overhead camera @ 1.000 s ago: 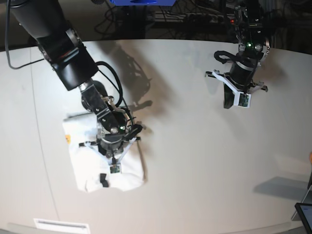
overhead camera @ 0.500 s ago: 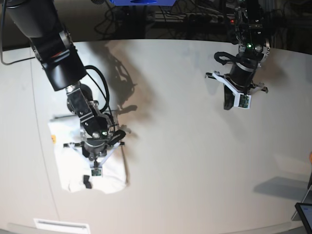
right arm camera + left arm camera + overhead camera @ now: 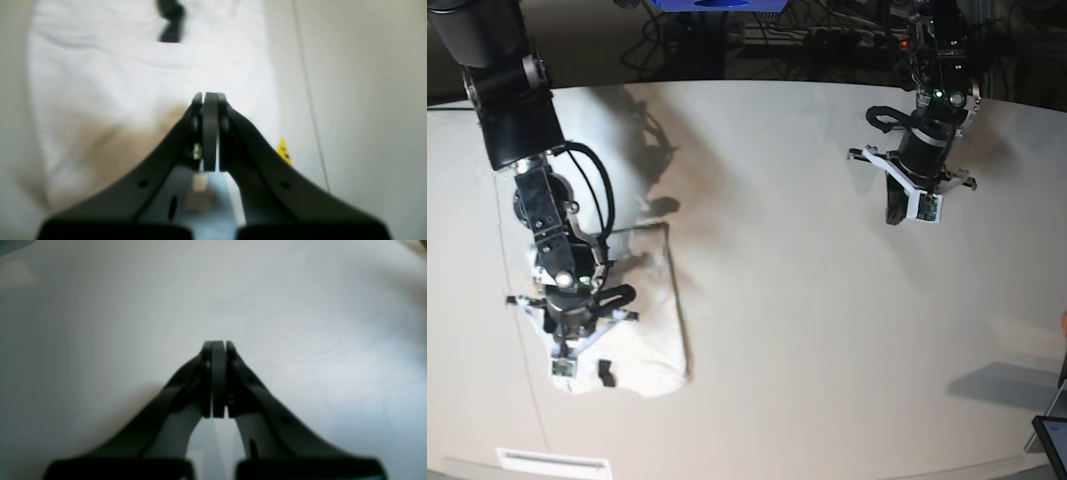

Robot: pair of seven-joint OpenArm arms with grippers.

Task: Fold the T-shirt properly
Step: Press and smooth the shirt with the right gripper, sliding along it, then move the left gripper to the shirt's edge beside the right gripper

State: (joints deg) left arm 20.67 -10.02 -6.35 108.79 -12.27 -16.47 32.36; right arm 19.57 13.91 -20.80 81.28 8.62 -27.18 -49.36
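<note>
The T-shirt (image 3: 649, 325) lies folded into a white rectangle at the table's left front, plain side up, with its small black neck label (image 3: 605, 373) near the front edge. My right gripper (image 3: 567, 338) hangs over the bundle's left part, shut, with nothing seen between its fingers. In the right wrist view the shut tips (image 3: 210, 97) sit over the white cloth (image 3: 100, 66), the label (image 3: 171, 20) lies ahead of them, and a bit of yellow print (image 3: 283, 151) peeks out at the shirt's edge. My left gripper (image 3: 894, 213) is shut over bare table at the far right (image 3: 217, 345).
A thin seam (image 3: 522, 350) runs through the white table just left of the shirt. A white sticker (image 3: 552, 462) lies at the front edge. A tablet corner (image 3: 1052, 438) shows at the front right. Cables (image 3: 827, 40) crowd the space behind the table.
My right arm has swung left across the table. The folded T-shirt slid left with it at first, then stayed while the gripper went on to its left part. The left arm has not moved.
</note>
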